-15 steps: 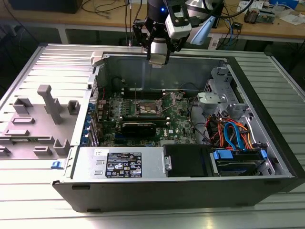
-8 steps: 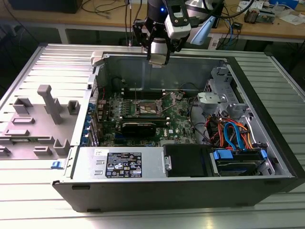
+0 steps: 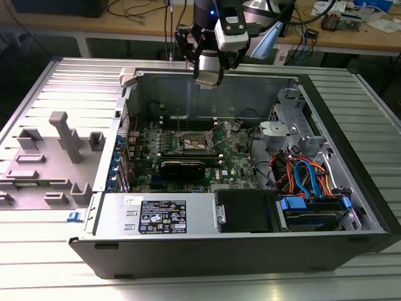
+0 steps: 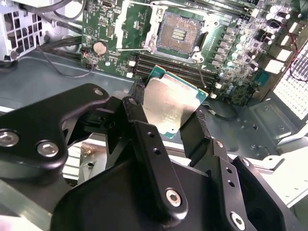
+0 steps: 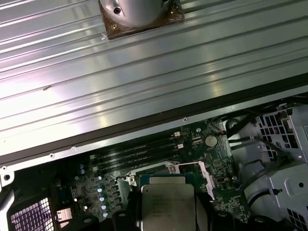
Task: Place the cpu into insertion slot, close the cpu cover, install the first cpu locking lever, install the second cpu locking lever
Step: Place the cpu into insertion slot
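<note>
**Gripper and cpu above the open slot.** The two black fingers (image 4: 199, 127) of your gripper (image 4: 169, 102) are closed on opposite edges of the cpu (image 4: 171, 101). The chip sits between them with its dull silver top facing the second wrist camera. In the first wrist view the same cpu (image 5: 168, 202) shows between the dark fingertips.

The slot (image 4: 179, 31) has nothing in it, and its dark contact field is exposed. The cpu is held raised and well apart from the slot, not touching it. The cover (image 4: 120, 21) is swung open, just beside the slot. The long black memory slots (image 4: 163, 67) run along one side of the slot, between it and the held chip as the second wrist view shows them. The green motherboard (image 4: 231, 43) surrounds the slot.

In the exterior view your gripper (image 3: 208, 75) hangs over the rear wall of the case (image 3: 188, 97), higher than the slot (image 3: 194, 142) and beyond it. A grey fixture (image 3: 59, 157) sits outside the case, far from the slot towards the exterior view's left.
</note>
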{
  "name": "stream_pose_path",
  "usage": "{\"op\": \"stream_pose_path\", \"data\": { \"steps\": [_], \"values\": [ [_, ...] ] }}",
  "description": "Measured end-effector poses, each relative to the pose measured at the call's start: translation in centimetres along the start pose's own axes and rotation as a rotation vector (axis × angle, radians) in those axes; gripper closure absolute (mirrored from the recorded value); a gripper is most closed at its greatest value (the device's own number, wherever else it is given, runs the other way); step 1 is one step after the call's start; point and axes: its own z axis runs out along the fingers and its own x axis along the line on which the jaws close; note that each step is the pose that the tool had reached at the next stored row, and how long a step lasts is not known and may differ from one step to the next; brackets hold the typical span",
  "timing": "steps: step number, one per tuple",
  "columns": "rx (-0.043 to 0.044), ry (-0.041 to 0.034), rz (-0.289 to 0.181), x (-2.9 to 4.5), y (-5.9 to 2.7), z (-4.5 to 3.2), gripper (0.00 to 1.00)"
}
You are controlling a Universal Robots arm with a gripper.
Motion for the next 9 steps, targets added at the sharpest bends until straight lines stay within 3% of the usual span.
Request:
{"op": "stream_pose_path", "data": {
  "steps": [9],
  "values": [
    [-0.0003,-0.0024,0.027,-0.11,-0.34,-0.02,0.46]
  ]
}}
